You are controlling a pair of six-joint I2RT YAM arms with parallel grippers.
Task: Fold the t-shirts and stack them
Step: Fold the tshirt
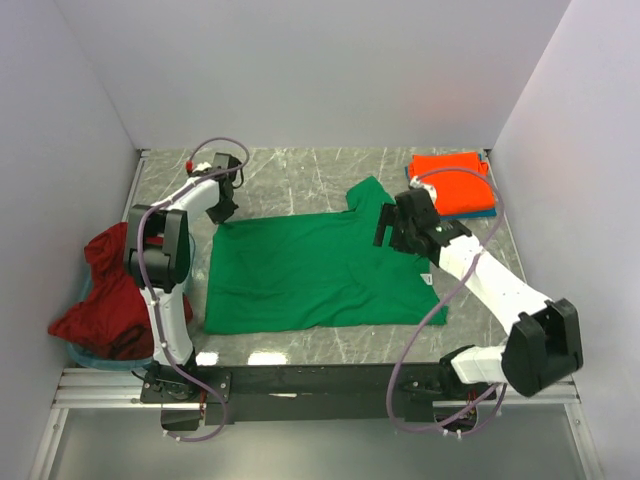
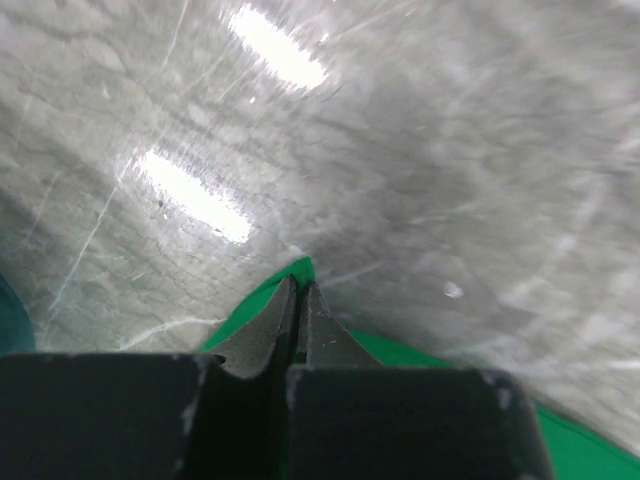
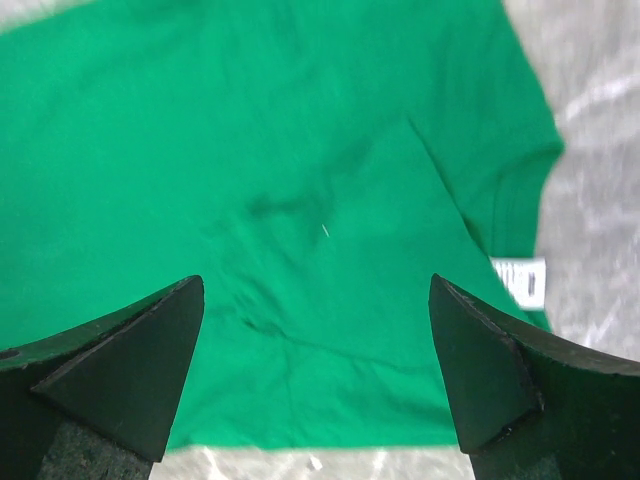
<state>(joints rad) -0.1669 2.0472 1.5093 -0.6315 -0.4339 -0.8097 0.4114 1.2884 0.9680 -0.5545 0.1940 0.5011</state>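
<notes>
A bright green t-shirt (image 1: 310, 268) lies spread flat in the middle of the table. My left gripper (image 1: 222, 213) is shut on its far left corner; the left wrist view shows the green cloth (image 2: 300, 268) pinched between the closed fingers. My right gripper (image 1: 392, 226) is open and empty, hovering above the shirt's right side near the sleeve; the right wrist view shows the green shirt (image 3: 300, 200) and its white neck label (image 3: 522, 281) below the spread fingers. A folded orange-red shirt (image 1: 450, 180) lies on a teal-blue one (image 1: 487, 212) at the back right.
A crumpled dark red shirt (image 1: 115, 295) lies heaped at the left edge over a teal-blue item (image 1: 85, 358). White walls enclose the table on three sides. A black rail (image 1: 320, 382) runs along the near edge.
</notes>
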